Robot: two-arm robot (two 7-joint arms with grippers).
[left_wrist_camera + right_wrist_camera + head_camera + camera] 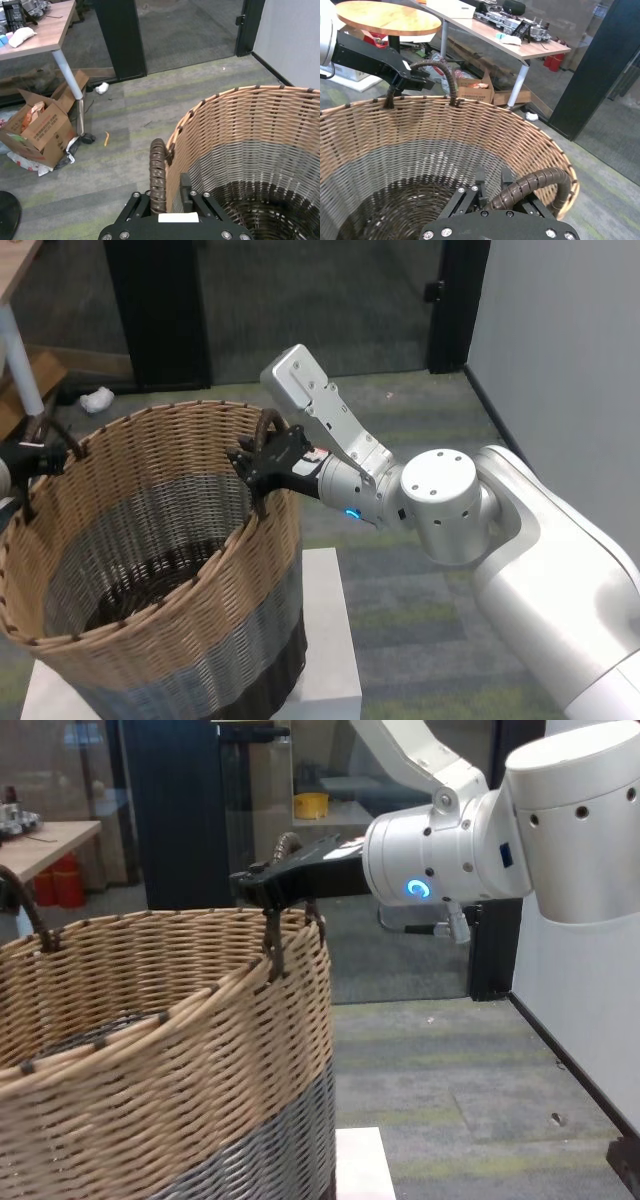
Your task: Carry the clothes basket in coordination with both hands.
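Observation:
The clothes basket [150, 540], a large round wicker one with a tan, a grey and a dark band, stands on a white pedestal [325, 640]. My left gripper [165, 192] is at the basket's left loop handle [157, 170]. That handle runs between the jaws, which stand open, with a small gap on one side. From the other side of the basket [420, 140], the right wrist view shows the left gripper [415, 80] at that handle [437, 70]. My right gripper [255, 465] is at the right loop handle [268, 425]. This handle [535, 182] lies across the right gripper [492, 177].
The grey wall [560, 340] runs close along my right arm. Dark door posts [160, 310] stand behind the basket. To the left are a wooden desk [45, 30], an open cardboard box [40, 125] and litter on the carpet. A round table [385, 17] is farther off.

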